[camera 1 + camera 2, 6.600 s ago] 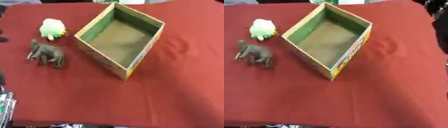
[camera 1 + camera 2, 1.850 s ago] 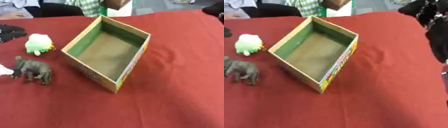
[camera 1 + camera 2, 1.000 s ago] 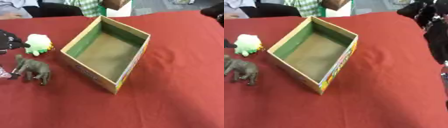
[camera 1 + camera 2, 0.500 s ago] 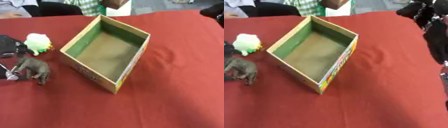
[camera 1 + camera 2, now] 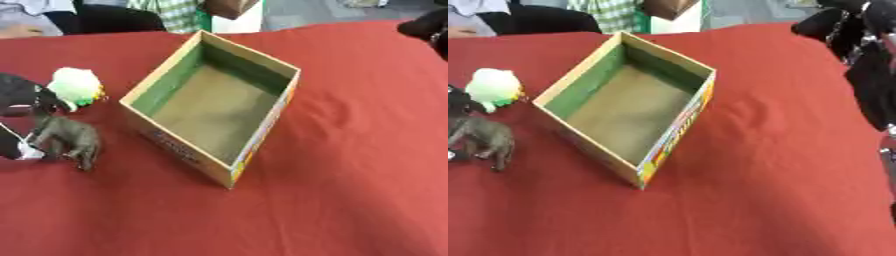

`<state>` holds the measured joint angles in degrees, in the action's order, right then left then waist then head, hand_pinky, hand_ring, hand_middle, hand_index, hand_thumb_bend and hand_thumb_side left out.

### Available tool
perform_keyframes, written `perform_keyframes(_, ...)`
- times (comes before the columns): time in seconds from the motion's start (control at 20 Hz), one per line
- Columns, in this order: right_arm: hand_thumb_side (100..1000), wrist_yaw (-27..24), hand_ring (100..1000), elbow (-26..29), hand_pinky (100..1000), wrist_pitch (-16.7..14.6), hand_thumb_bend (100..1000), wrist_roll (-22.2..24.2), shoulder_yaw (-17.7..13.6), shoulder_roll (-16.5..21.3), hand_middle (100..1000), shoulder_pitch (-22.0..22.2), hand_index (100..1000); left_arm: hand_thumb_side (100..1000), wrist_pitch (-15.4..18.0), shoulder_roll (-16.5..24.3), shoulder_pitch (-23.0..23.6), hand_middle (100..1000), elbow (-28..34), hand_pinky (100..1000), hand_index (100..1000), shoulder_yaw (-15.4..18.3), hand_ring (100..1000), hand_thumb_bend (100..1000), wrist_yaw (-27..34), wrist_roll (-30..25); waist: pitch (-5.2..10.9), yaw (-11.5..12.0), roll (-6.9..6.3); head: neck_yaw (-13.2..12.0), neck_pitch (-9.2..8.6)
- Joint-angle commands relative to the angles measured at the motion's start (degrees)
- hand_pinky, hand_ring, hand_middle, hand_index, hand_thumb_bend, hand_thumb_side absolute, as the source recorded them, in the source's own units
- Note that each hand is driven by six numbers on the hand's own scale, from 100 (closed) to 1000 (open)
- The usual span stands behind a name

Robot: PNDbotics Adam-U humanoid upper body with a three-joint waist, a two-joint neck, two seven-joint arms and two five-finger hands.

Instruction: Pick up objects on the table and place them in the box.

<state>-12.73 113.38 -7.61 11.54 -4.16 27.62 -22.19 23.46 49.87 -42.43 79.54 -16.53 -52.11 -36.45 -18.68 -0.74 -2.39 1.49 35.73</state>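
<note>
A grey toy elephant (image 5: 70, 140) stands on the red cloth at the left. Just behind it lies a white and green plush toy (image 5: 77, 86). The open cardboard box (image 5: 179, 150), green inside and with nothing in it, sits askew at the middle. My left hand (image 5: 19, 92) comes in from the left edge, its fingers (image 5: 19, 150) spread at the elephant's head end, one reaching down beside the head. My right hand (image 5: 833, 22) is a dark shape raised at the upper right, far from the toys.
The red cloth (image 5: 350, 150) stretches bare to the right of the box and in front of it. Seated people and a brown object (image 5: 229, 7) line the far edge.
My left hand has moved in from the left edge, past the plush toy, down to the elephant's head. The box, the toys and my right hand have stayed put.
</note>
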Motion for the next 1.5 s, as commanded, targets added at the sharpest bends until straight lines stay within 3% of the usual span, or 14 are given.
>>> perform_keyframes(0.05, 1000, 0.3, 775, 1.2, 885, -0.2, 100, 0.2, -0.2, 0.8, 650, -0.5, 874, 674, -1.8, 1.6, -1.1, 719, 2.3, 673, 929, 0.0, 797, 468, 2.2, -2.5, 0.89, 0.0, 0.05, 0.0, -0.60)
perform_keyframes(0.65, 1000, 0.4, 776, 1.2, 886, -0.1, 100, 0.4, -0.4, 0.5, 649, -0.3, 875, 683, -4.7, 0.7, -1.6, 730, 6.8, 662, 919, -0.3, 798, 483, 5.7, -12.2, 0.64, -0.1, 0.11, 0.1, -0.66)
perform_keyframes(0.75, 1000, 0.4, 776, 1.2, 886, -0.1, 100, 0.4, -0.4, 0.5, 649, -0.3, 875, 647, -5.1, 0.6, -1.8, 734, 7.2, 661, 917, -0.3, 799, 487, 5.6, -13.8, 0.61, -0.1, 0.12, 0.1, -0.66)
perform_keyframes(0.95, 1000, 0.4, 776, 1.2, 886, -0.1, 100, 0.5, -0.4, 0.5, 649, -0.3, 875, 443, -5.5, 0.7, -1.9, 739, 7.7, 656, 914, -0.3, 801, 383, 4.4, -15.4, 0.57, -0.1, 0.19, 0.1, -0.67)
perform_keyframes(1.05, 1000, 0.4, 777, 1.2, 887, -0.1, 100, 0.5, -0.4, 0.5, 649, -0.3, 876, 386, -5.6, 0.6, -1.9, 738, 7.6, 653, 913, -0.3, 800, 347, 3.6, -15.5, 0.55, -0.1, 0.21, 0.1, -0.65)
perform_keyframes(1.5, 1000, 0.4, 777, 1.2, 888, -0.1, 100, 0.6, -0.4, 0.4, 649, -0.2, 876, 355, -5.2, -0.1, -2.2, 735, 7.3, 627, 909, -0.6, 793, 316, 3.3, -15.5, 0.48, -0.1, 0.29, 0.0, -0.80)
